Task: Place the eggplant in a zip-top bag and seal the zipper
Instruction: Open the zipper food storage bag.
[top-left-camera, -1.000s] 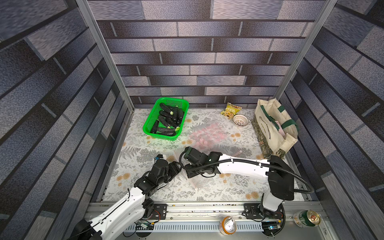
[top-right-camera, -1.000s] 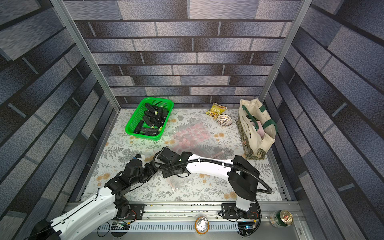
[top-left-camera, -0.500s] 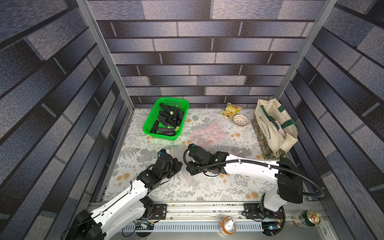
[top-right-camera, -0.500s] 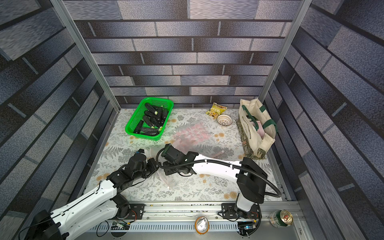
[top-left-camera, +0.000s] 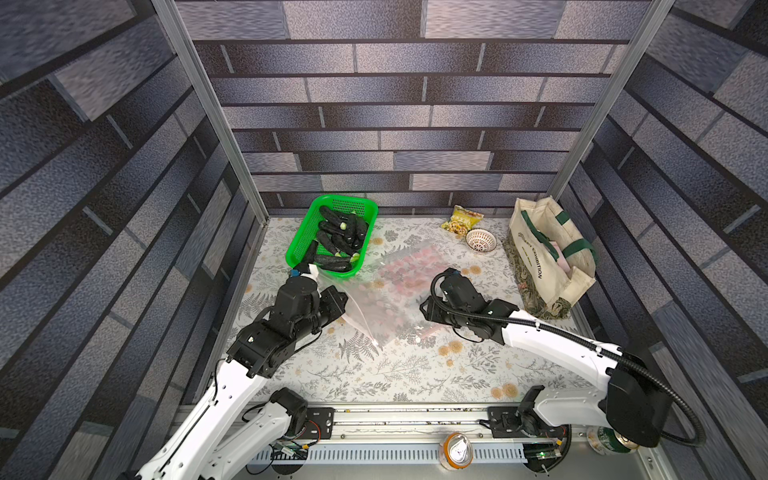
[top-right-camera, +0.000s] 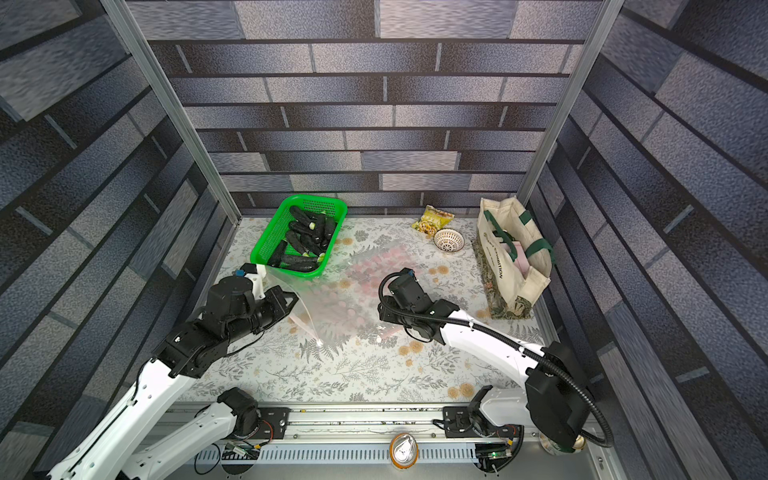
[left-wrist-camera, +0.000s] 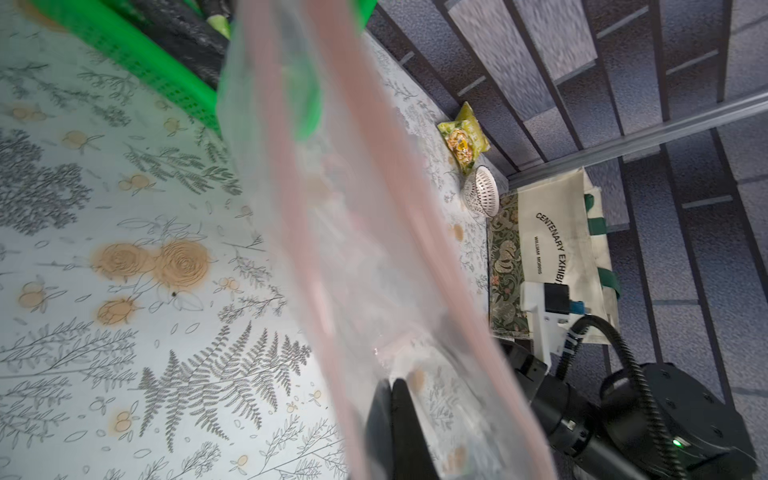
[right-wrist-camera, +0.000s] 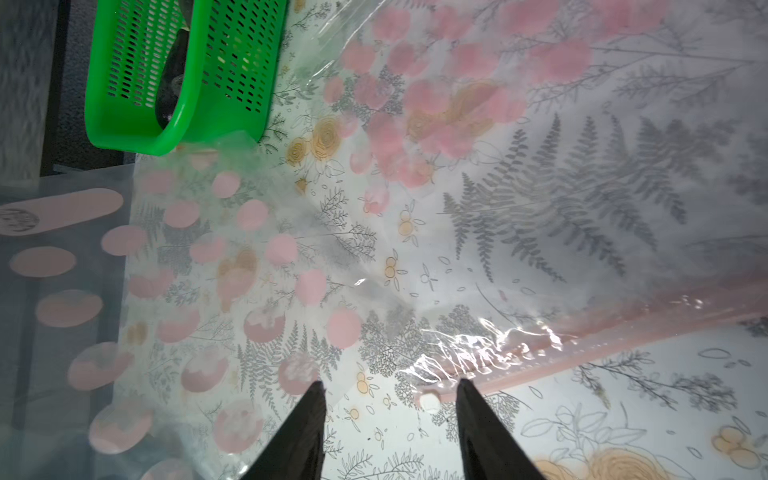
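The basket (top-left-camera: 300, 237) sat at the table's (top-left-camera: 395, 376) back left corner, with eggplants (top-left-camera: 334, 237) piled in it. The bag (top-left-camera: 399, 286) lay mid-table, just right of the basket and between the left gripper (left-wrist-camera: 392, 385) and the right gripper (right-wrist-camera: 388, 388). A snack packet (top-left-camera: 462, 219) and a bowl (top-left-camera: 481, 241) sat at the back right, with a tote (top-left-camera: 540, 257) just beside them at the right edge.

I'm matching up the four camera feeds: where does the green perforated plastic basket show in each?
In a top view: the green perforated plastic basket sits upper centre-left.
In a top view: again upper centre-left.
Left wrist: top-left corner of the picture.
Right wrist: top-left of the picture.
Shared landmark: the clear pink-dotted zip-top bag, beside the basket in every view.
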